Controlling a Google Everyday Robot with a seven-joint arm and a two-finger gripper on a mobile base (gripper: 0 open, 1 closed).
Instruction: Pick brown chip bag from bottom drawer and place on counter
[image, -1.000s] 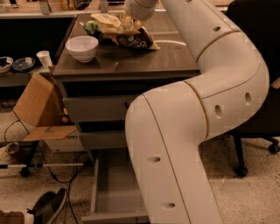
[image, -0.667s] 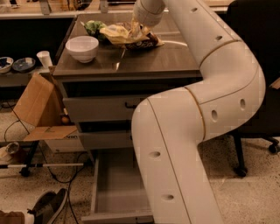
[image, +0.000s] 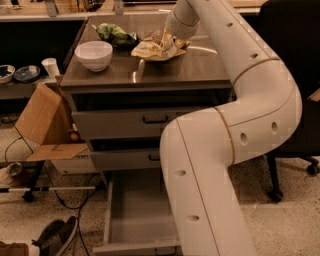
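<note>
The brown chip bag (image: 154, 48) lies crumpled on the counter (image: 170, 70), near its back middle, with its tan-yellow side mostly showing. My gripper (image: 167, 38) is at the end of the white arm and sits right on the bag's back right part; the wrist hides the contact. The bottom drawer (image: 134, 215) is pulled open below, and the part of its grey inside that shows is bare. The arm covers the drawer's right side.
A white bowl (image: 93, 54) stands on the counter's left, and a green chip bag (image: 116, 34) lies behind it. A cardboard box (image: 42, 122) leans left of the cabinet. A black office chair (image: 295, 75) is at the right. Shoes (image: 52, 235) and cables lie on the floor at the left.
The gripper and the bag have moved a little right and down toward the counter top. The green bag behind the bowl now shows.
</note>
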